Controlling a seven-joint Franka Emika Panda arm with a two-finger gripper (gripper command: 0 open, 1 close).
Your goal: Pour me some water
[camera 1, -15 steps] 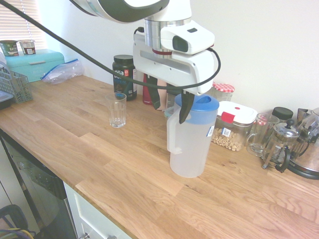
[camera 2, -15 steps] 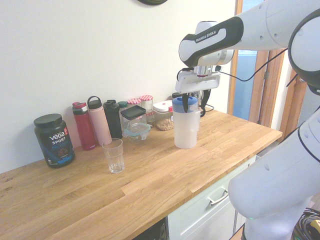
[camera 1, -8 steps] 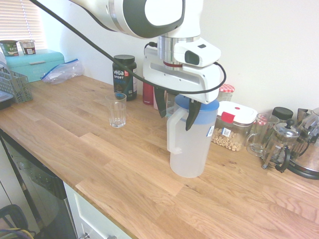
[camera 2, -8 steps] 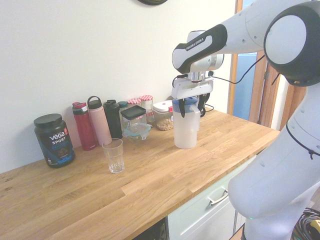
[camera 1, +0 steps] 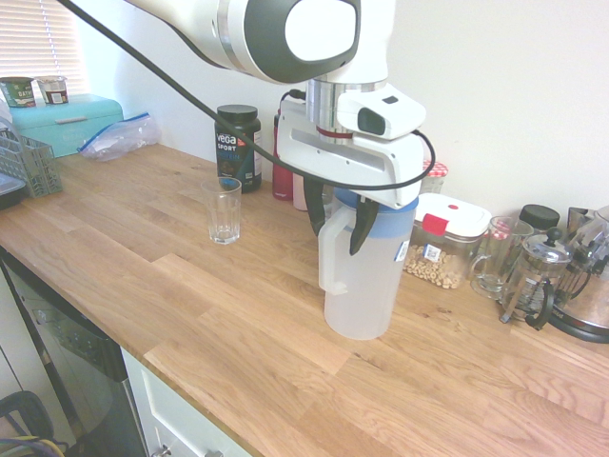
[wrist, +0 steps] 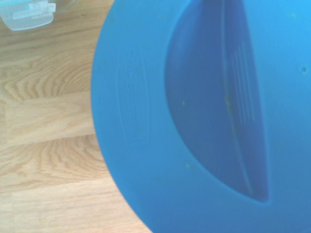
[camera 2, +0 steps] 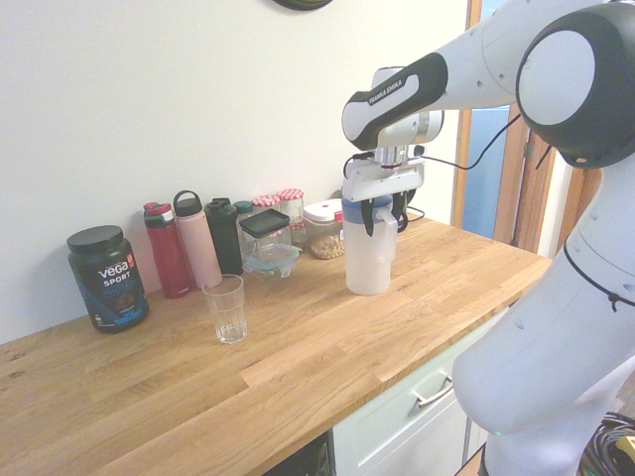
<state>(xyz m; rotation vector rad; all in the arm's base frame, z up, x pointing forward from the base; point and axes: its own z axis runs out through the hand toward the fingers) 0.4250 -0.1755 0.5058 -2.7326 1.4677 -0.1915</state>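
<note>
Gripper: we saw the gripper [camera 1: 336,221] lowered over the top of the jug, its two dark fingers [camera 1: 361,227] spread apart and hanging down either side of the jug's handle; they were parted, and we could not tell whether they touched the jug.
Jug: the translucent white jug [camera 1: 362,286] stood upright on the wooden worktop [camera 1: 171,286], with its blue lid [camera 1: 390,224] on and its handle [camera 1: 326,262] towards the front edge in the first exterior view.
Jug, other side: in the second exterior view we saw the same jug [camera 2: 368,263] directly beneath the gripper [camera 2: 380,216], near the far end of the worktop [camera 2: 298,367].
Wrist view: the blue lid [wrist: 204,116] filled most of the picture, with a darker curved recess in it; wood grain showed beside it.
Glass: an empty clear glass [camera 1: 224,210] stood upright, well apart from the jug, nearer the black tub [camera 1: 237,148].
Glass, other side: we noted the glass [camera 2: 225,308] in front of the row of bottles [camera 2: 198,243].
Behind the jug: jars with red checked lids [camera 2: 281,208] and a lidded food container [camera 1: 447,238] stood against the wall.
Far end: a glass mug [camera 1: 495,257] and a French press [camera 1: 535,276] stood beside the container.
</note>
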